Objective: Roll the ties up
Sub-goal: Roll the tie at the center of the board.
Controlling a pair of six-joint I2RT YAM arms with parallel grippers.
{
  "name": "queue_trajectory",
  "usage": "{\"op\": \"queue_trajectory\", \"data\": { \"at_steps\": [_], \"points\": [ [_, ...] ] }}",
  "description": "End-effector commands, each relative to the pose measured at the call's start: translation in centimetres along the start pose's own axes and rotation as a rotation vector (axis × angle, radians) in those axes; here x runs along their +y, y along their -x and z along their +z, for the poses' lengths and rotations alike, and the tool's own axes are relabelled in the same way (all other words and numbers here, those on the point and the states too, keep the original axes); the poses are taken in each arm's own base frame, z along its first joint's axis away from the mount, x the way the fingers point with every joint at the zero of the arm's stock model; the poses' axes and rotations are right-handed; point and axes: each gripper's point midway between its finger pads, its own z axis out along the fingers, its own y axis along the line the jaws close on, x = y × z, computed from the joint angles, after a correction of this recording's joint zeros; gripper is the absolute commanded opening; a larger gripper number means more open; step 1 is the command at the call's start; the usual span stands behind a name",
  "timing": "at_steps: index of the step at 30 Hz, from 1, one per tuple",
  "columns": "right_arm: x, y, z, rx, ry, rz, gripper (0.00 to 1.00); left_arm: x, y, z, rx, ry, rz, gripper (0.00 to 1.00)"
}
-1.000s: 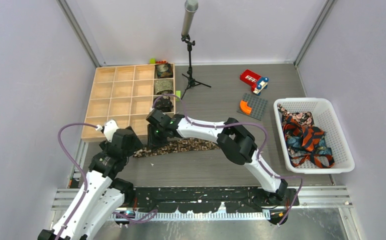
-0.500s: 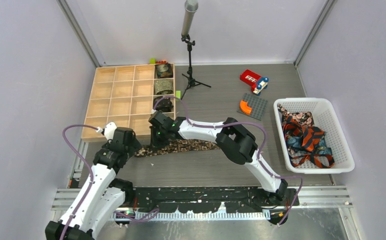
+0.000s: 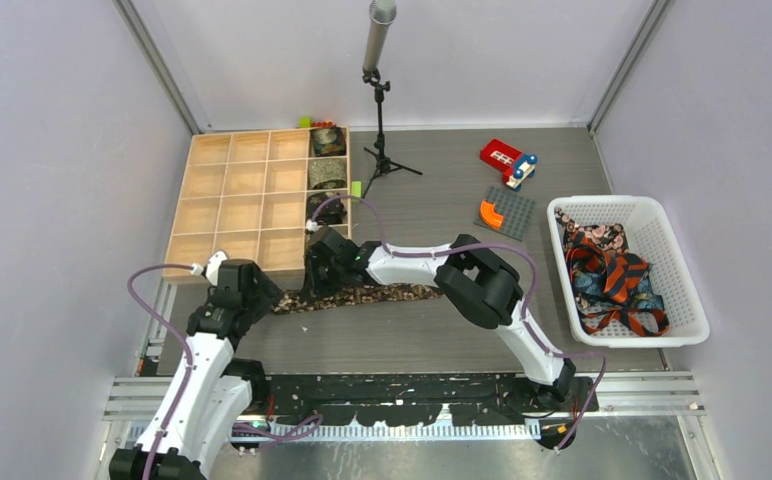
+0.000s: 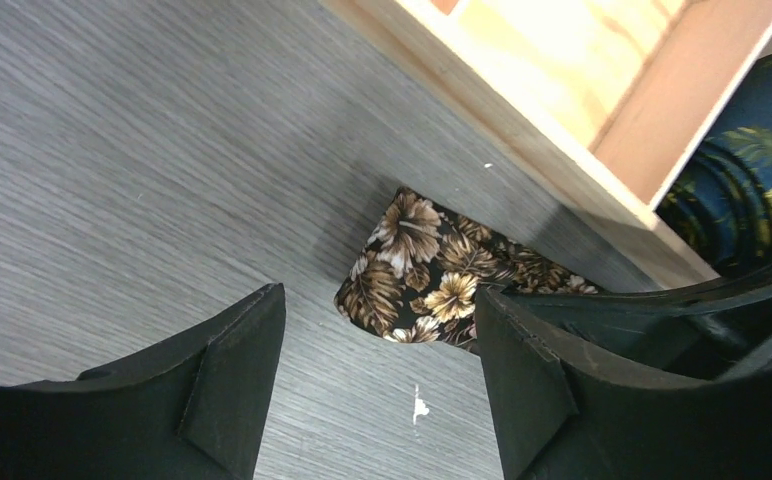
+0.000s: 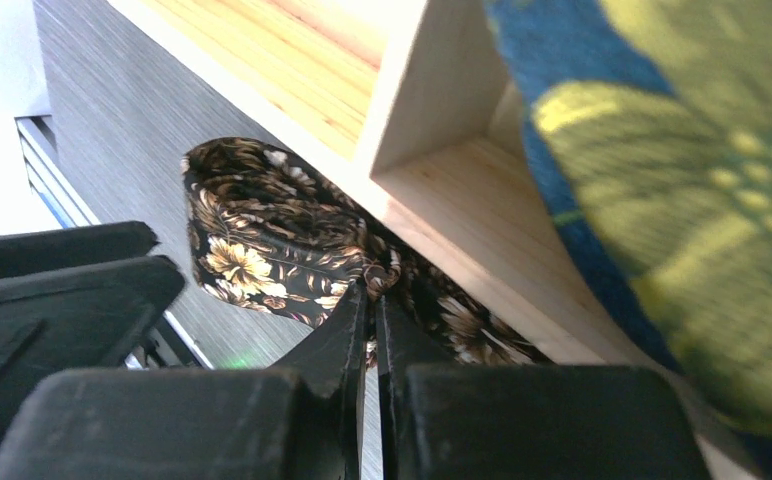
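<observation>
A brown floral tie (image 3: 372,294) lies stretched across the table in front of the wooden compartment box (image 3: 232,205). Its left end (image 4: 412,270) lies just ahead of my left gripper (image 4: 377,345), which is open with bare table between the fingers (image 4: 232,380). My right gripper (image 5: 372,300) is shut on a bunched fold of this tie (image 5: 262,250) beside the box wall (image 5: 462,190). In the top view the right gripper (image 3: 320,282) sits on the tie near its left end, with the left gripper (image 3: 265,297) beside it. Four rolled ties (image 3: 328,175) fill the box's right column.
A white basket (image 3: 612,200) at the right holds loose ties (image 3: 617,275). A microphone stand (image 3: 380,90), a red toy (image 3: 507,160) and a grey plate with an orange piece (image 3: 505,212) stand at the back. Dark blue floral fabric (image 5: 662,150) looms close to the right wrist camera.
My right gripper has shut on the tie and shifted slightly right. The left arm has moved nearer to the tie's left end, its jaws somewhat narrower.
</observation>
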Motion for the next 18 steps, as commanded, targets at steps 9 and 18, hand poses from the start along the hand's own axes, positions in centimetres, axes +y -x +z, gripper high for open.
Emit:
{"op": "queue_trajectory", "data": {
  "at_steps": [9,18],
  "points": [
    [-7.8,-2.3,-1.9,0.047,-0.174,-0.028,0.09,-2.0,0.9,-0.2,-0.033,-0.106,-0.005,0.72],
    [-6.8,-1.8,-1.2,0.059,-0.141,-0.021,0.09,-1.6,0.7,1.4,-0.048,-0.087,0.006,0.67]
  ]
}}
